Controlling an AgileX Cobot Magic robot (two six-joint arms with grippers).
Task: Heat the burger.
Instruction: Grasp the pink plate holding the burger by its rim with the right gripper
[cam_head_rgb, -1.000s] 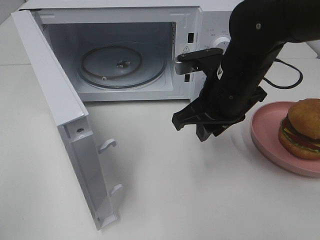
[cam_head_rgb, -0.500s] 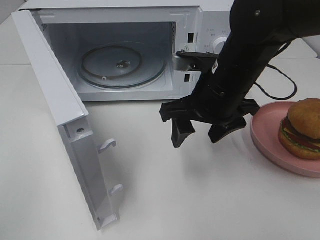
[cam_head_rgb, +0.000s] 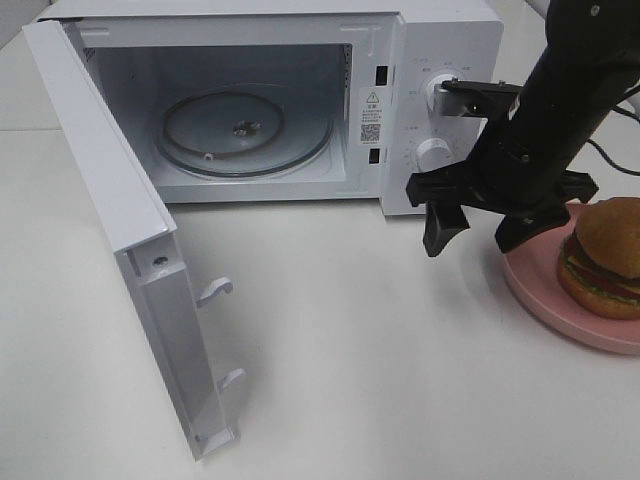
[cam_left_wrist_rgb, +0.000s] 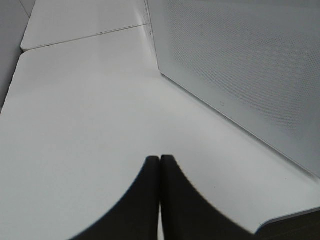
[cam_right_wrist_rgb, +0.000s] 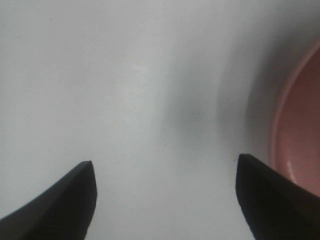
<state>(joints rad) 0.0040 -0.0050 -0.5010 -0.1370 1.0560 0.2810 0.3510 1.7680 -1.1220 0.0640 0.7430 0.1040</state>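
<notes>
Nearest is the free end of the microwave door (cam_head_rgb: 130, 250), swung wide open toward the table's (cam_head_rgb: 330, 380) front left. The left gripper (cam_left_wrist_rgb: 160, 160) does not show in the high view. Its own camera shows its fingers pressed together with nothing between them, high over bare table beside a white perforated panel (cam_left_wrist_rgb: 240, 65), probably the door's outer face.

Further back, toward the table's right edge, the burger (cam_head_rgb: 605, 255) sits on a pink plate (cam_head_rgb: 540, 300), untouched and whole: bun on top, lettuce and tomato showing at the side. The view cuts off both on the right.

Just left of the plate hangs the right gripper (cam_head_rgb: 472, 243), jaws spread wide and empty. One finger is over bare table and the other at the plate's near-left rim. It is close to the burger but apart from it.

Behind it stands the microwave (cam_head_rgb: 440, 60), along the table's back edge. Its cavity is open and the glass turntable (cam_head_rgb: 245, 130) is bare. The two knobs (cam_head_rgb: 432, 153) on the right-hand panel are in view; their setting is too small to read.

So only the opening step looks done. The oven stands ready and the right arm seems placed to start on the burger. Everything else is left: grasp the burger or its plate, carry it across to the turntable, let go, shut the door and turn the knobs. I judge the task to be in its early part.
</notes>
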